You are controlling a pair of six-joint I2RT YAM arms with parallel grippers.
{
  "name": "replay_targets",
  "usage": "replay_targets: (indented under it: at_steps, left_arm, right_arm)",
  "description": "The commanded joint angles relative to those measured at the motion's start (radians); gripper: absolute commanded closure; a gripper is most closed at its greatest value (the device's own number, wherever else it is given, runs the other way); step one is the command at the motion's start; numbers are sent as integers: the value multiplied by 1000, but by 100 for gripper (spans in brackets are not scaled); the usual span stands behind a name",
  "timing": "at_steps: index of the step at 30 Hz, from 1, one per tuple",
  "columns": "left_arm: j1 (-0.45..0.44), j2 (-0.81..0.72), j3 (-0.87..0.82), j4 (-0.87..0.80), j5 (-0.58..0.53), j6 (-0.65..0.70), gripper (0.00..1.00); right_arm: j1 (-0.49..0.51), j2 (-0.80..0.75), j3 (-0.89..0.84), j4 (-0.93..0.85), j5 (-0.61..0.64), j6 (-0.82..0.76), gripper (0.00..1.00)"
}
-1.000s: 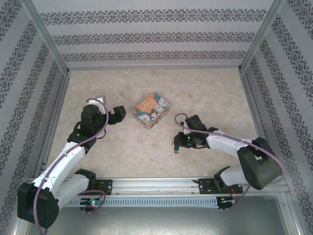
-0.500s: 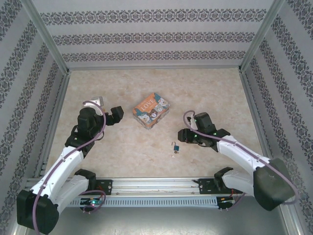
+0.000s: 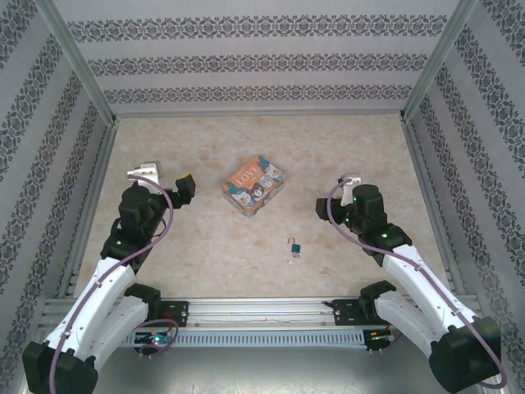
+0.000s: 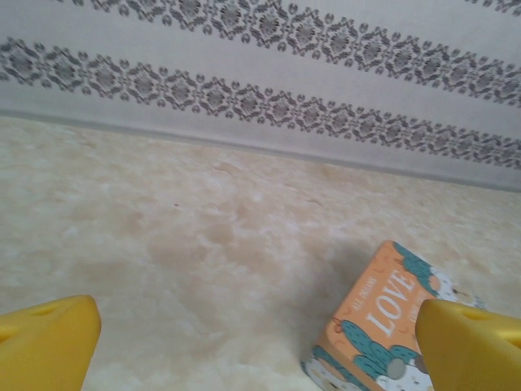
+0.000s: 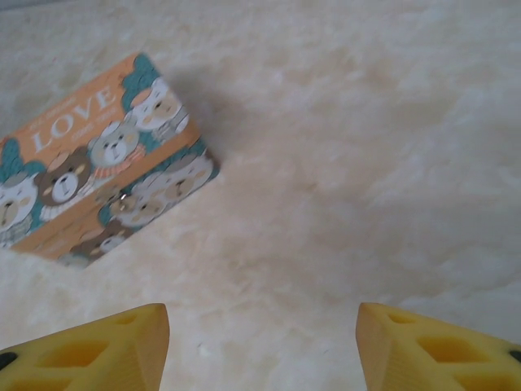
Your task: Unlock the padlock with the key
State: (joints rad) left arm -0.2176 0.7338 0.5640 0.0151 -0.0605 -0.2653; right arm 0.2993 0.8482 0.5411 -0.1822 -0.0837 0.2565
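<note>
The padlock (image 3: 294,245) lies loose on the counter (image 3: 205,246), nearer the arms than the LOVE tin (image 3: 253,186), with the key (image 3: 290,260) just beside it, since the right claw (image 5: 260,350) has let go and drawn back right of the tin, fingers apart and empty, while the left claw (image 4: 259,346), left of the tin, gapes empty; whether the lock sprang is too small to tell.

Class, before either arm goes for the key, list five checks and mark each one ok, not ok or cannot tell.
1. Left gripper open and empty: ok.
2. Right gripper open and empty: ok.
3. Padlock lying in the open, apart from the LOVE tin: ok.
4. Key in sight, close beside the padlock: ok.
5. Padlock locked or already unlocked: cannot tell, too small.
</note>
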Motion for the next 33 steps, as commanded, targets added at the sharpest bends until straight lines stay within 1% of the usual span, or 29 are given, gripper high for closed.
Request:
replay_targets:
  at_steps: [1,3,4,7,9,11,17,19,24,33]
  left_arm:
    - [16,-11,-27,56,-126,81,1]
    - [18,-11,-48,98,-193,101,1]
    - [17,-11,-67,138,-231,108,1]
    - [19,-5,-124,278,-301,143,1]
    - [20,9,-139,328,-324,168,1]
    - [22,28,-134,333,-337,181,1]
    - [26,92,-134,353,-327,217,1]
    - [31,115,-139,360,-323,209,1]
    - [39,182,-155,382,-303,189,1]
    - [59,323,-180,471,-262,182,1]
  right_arm:
    - [-33,-11,-21,89,76,-93,33]
    - [-59,-8,-38,134,92,-112,30]
    - [-71,-6,-51,165,115,-117,27]
    - [-110,1,-102,270,176,-128,9]
    - [-139,11,-140,349,183,-145,2]
    - [-161,24,-163,412,183,-164,2]
    - [-188,92,-191,560,180,-234,2]
    - [-193,123,-223,610,179,-241,2]
    - [-205,210,-230,723,163,-246,2]
    - [-217,365,-256,959,147,-247,2]
